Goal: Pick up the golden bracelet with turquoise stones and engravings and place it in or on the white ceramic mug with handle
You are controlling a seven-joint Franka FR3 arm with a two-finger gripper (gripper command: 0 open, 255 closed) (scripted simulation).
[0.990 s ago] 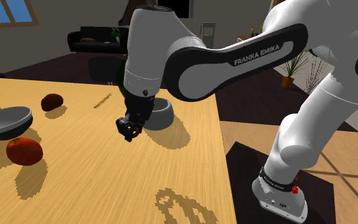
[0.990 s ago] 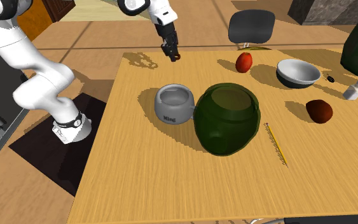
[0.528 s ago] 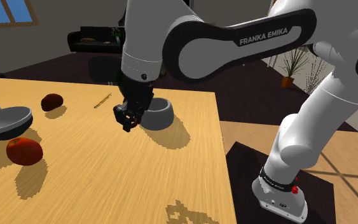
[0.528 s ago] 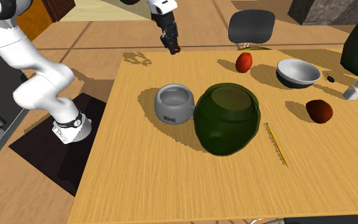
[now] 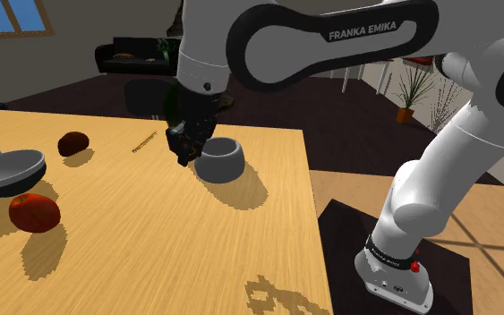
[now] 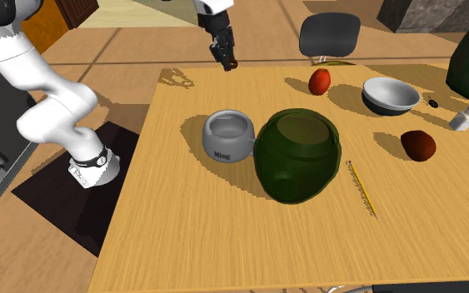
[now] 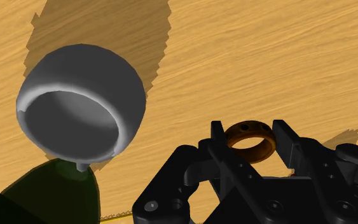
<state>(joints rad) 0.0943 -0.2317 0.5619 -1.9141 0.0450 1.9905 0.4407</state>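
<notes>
Currently, jaws clamped on the orange-brown bracelet (image 7: 250, 141), held above the tabletop (image 5: 151, 242), grey mug (image 5: 219, 159) at their 4 o'clock in the shoulder view, green jar (image 6: 296, 154) just beside the mug.

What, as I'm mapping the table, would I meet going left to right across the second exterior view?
Grey mug → green jar → grey bowl → small white bottle.
</notes>
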